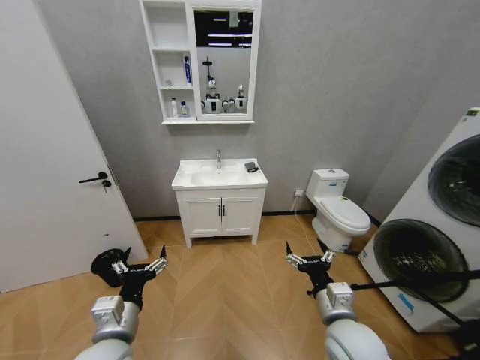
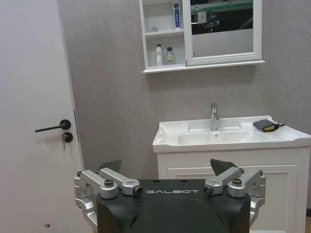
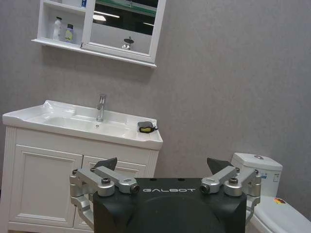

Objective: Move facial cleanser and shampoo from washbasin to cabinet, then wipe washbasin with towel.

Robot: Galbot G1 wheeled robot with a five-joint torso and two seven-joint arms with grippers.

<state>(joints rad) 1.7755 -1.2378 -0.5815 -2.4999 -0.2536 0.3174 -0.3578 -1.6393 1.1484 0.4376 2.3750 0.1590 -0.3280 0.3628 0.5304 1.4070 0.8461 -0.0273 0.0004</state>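
The robot stands well back from the white rectangular ceramic washbasin (image 1: 219,176), which sits on a white two-door vanity with black handles (image 1: 221,216) against the grey wall. A chrome tap (image 1: 218,158) rises at the back of the sunken bowl; a small round hole shows in the bowl just in front of it. On the basin's right rear corner lies a small dark grey folded towel (image 1: 251,166); from the left wrist view it shows a yellowish patch at one end (image 2: 265,125), and what that patch is cannot be told.

Above hangs the white wall-hung cabinet with three open shelves and a tall framed mirror (image 1: 169,75). Its top edge is cut off in both wrist views. The lowest shelf holds a white bottle (image 2: 159,55) and, just beside it, a smaller pale green bottle with a dark cap (image 2: 169,56). The middle shelf carries a blue and white upright tube (image 2: 176,9). Labels on all three are unreadable.

The left claw (image 1: 139,266) hangs low over the wooden floor, fingers spread wide and holding nothing, near a black object on the floor by the white door (image 1: 52,187). The right claw (image 1: 309,259) hangs at like height, also spread and empty, with the white toilet (image 1: 339,210) beyond it.
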